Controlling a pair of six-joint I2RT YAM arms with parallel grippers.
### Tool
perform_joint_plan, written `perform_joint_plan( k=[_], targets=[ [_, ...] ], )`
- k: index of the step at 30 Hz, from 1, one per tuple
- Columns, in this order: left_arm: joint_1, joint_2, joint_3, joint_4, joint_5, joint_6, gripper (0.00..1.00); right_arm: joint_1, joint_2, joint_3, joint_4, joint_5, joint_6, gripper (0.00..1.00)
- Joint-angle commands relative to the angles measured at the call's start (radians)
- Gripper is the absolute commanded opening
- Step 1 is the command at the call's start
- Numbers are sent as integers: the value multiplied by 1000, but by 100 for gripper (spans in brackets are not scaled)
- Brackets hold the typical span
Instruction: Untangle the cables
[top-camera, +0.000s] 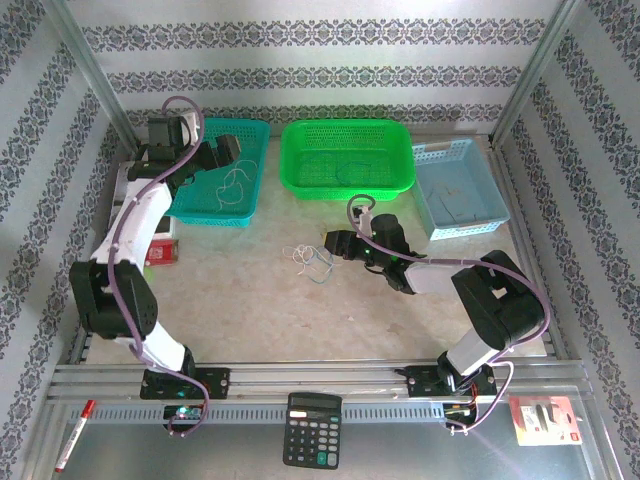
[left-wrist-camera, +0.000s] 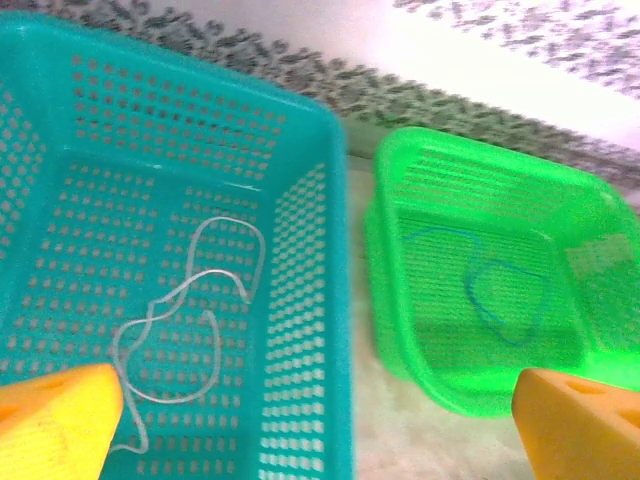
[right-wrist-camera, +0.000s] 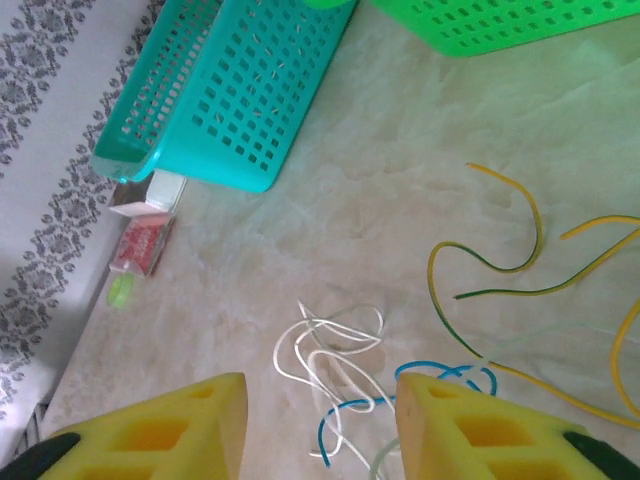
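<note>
Calculator (top-camera: 312, 430) at front; cables (top-camera: 310, 258) on marbled table (top-camera: 250, 310); patterned wallpaper (top-camera: 300, 75).

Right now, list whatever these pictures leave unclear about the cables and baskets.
- Top external: the tangle is too small to trace how its wires cross.
- Right wrist: the yellow wire runs off the right edge; the blue wire slips behind a finger of the right gripper.
- Left wrist: the whitish wire in the teal basket is lost at the bottom edge, beside a finger of the left gripper.
- Top external: the light blue basket holds contents too small to identify.
</note>
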Motion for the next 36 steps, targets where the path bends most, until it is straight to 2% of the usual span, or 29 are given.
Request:
perform_joint_plan(
  k=[1,4,9,14,19,20,25,29,32,36],
  targets=[
    [-42,-96,-80,7,74,-52,100,-15,-48,38,-31,-23,-16,53],
    [-79,-168,-191,67,94,-106,100,-25,-79,49,-65,-26,-25,58],
    [-170,-262,-340,120,83,-149,100,-40,-164,56,-181,-2,-54,59],
    [-306,-331,-462,168,26,-190,100,-45,-270,40,-342,28,-113,59],
    [-419,-374,-595,276,-33,-326,100,-67,-382,-30,-437,99,-128,59],
    [-446,-375,-612,284,-51,-350,97,-73,-399,-45,-442,104,-128,61],
    [-599,-342,-661,351,-174,-461,88,-90,-435,-108,-446,120,-123,63],
    [-726,-253,-617,319,-289,-461,85,-93,-411,-128,-420,111,-121,64],
    [-774,-174,-577,293,-338,-461,80,-92,-400,-136,-399,105,-115,64],
    [-818,-92,-542,275,-408,-477,79,-91,-395,-142,-386,102,-114,64]
  ],
)
